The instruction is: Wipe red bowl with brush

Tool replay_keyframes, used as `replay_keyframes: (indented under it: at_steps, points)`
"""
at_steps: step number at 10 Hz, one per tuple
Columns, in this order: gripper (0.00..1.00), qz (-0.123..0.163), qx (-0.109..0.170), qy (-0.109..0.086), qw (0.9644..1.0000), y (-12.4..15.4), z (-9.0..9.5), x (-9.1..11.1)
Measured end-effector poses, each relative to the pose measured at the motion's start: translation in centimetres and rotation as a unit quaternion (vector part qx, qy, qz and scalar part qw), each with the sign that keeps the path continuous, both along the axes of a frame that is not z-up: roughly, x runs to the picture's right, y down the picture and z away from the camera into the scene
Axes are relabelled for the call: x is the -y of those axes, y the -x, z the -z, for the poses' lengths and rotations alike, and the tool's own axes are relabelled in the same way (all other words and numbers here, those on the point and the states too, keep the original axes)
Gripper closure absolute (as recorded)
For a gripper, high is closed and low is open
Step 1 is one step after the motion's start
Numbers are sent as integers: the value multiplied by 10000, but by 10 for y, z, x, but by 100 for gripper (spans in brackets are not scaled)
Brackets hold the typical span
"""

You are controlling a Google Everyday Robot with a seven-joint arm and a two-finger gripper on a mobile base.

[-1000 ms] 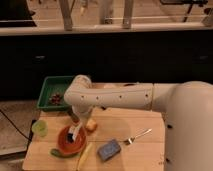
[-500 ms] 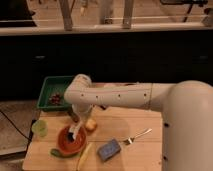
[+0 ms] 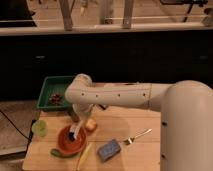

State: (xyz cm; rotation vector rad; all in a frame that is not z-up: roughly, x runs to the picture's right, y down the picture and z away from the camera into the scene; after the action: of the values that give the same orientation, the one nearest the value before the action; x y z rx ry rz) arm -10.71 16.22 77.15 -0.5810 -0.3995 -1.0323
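Note:
The red bowl sits at the front left of the wooden table. My gripper hangs straight down from the white arm over the bowl's right inner side. A dark brush with a pale handle part reaches from the gripper into the bowl. The gripper appears shut on the brush. The bristle head is hard to make out against the bowl.
An apple lies right beside the bowl. A blue sponge and a silver fork lie to the right. A yellow banana and a green item lie at the front. A green tray stands behind, a lime cup at left.
The gripper has shifted slightly within the bowl, moving a little right and down. The other objects stay in place.

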Motion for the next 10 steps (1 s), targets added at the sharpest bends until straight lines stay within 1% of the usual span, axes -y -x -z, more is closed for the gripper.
replay_keyframes:
  at_steps: [1, 2, 4, 5, 6, 7, 10]
  points:
    - [100, -1, -18, -6, 10000, -1, -1, 0]
    - [100, -1, -85, -65, 9999, -1, 1, -2]
    - [100, -22, -369, -365, 9986, 0, 4, -4]
    - [100, -58, -481, -463, 9978, 0, 5, -6]
    - [100, -124, -665, -592, 9960, -3, 6, -7]
    - [100, -178, -772, -658, 9947, -3, 6, -8]
    - [100, -260, -857, -624, 9940, -11, 1, -6]
